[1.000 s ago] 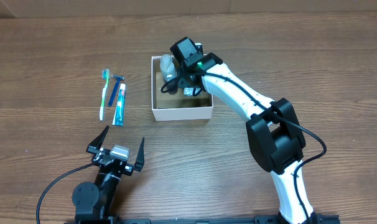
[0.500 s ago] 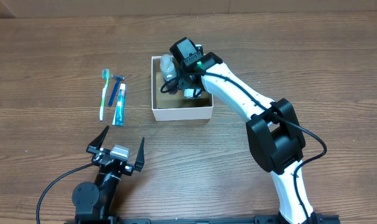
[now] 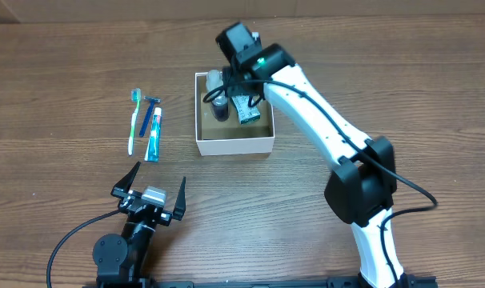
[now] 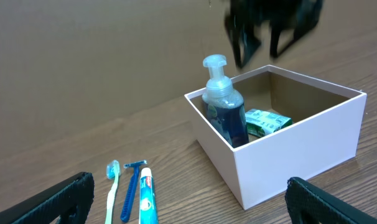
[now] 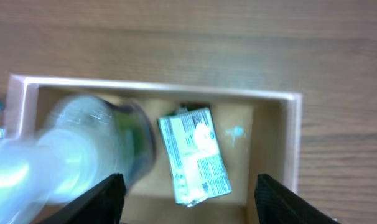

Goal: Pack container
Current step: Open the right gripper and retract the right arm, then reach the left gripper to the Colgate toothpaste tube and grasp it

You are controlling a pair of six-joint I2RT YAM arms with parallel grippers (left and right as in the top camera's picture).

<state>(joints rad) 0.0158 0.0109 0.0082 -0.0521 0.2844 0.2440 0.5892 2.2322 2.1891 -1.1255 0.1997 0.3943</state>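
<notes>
The container point(image 3: 234, 145), a square white-walled box with a brown floor, stands mid-table; it also shows in the left wrist view point(image 4: 300, 155) and the right wrist view point(image 5: 291, 143). Inside it stand a pump bottle of dark blue liquid point(image 3: 218, 102) point(image 4: 224, 106) point(image 5: 83, 149) and a green-and-white packet point(image 3: 246, 110) point(image 4: 267, 121) point(image 5: 196, 155). My right gripper point(image 3: 241, 86) point(image 5: 188, 193) is open and empty above the box's back part. My left gripper point(image 3: 152, 192) point(image 4: 188, 196) is open and empty near the front edge. A toothbrush point(image 3: 133, 120), razor point(image 3: 147, 112) and toothpaste tube point(image 3: 154, 134) lie left of the box.
The wood-grain table point(image 3: 402, 88) carries the box and the three loose toiletries point(image 4: 134, 190). A brown wall runs along the back edge point(image 4: 114, 56).
My right gripper has risen and pulled back from inside the box, leaving the packet on the box floor beside the bottle. The left arm has not moved.
</notes>
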